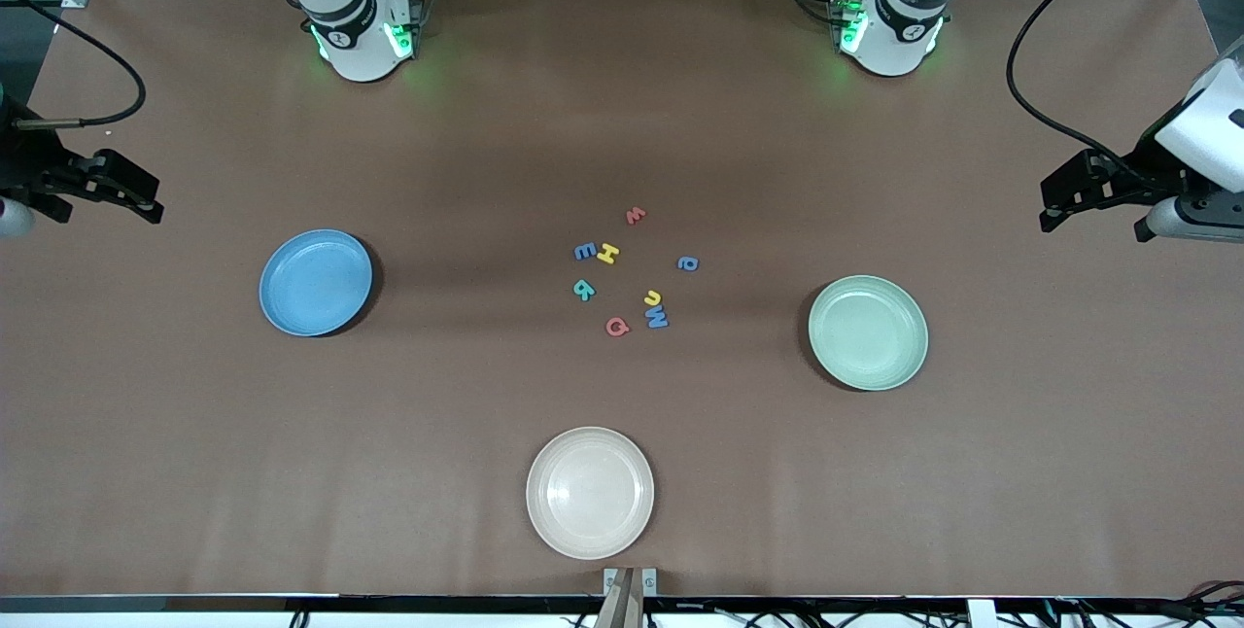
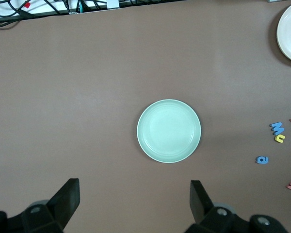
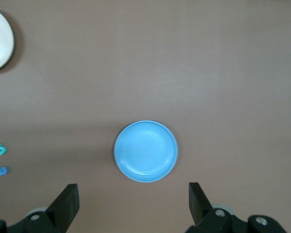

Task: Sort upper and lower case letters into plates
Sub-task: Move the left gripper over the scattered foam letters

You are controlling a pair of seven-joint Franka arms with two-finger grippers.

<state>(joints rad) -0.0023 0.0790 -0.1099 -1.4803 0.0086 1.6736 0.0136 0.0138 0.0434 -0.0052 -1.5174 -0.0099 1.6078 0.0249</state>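
Several tiny foam letters lie in a loose cluster mid-table: a red w (image 1: 635,215), a blue E (image 1: 584,251), a yellow H (image 1: 608,253), a teal R (image 1: 583,291), a red Q (image 1: 617,327) and others. The sky blue plate (image 1: 316,282) lies toward the right arm's end and the mint green plate (image 1: 868,332) toward the left arm's end; both hold nothing. My right gripper (image 1: 155,200) hangs open and empty high over its end of the table, looking down on the blue plate (image 3: 145,151). My left gripper (image 1: 1048,207) hangs open and empty high over its end, above the mint plate (image 2: 169,131).
A cream-white plate (image 1: 590,492) lies nearer the front camera than the letters, close to the table's edge. The table is covered in brown paper. Cables loop over both ends of the table.
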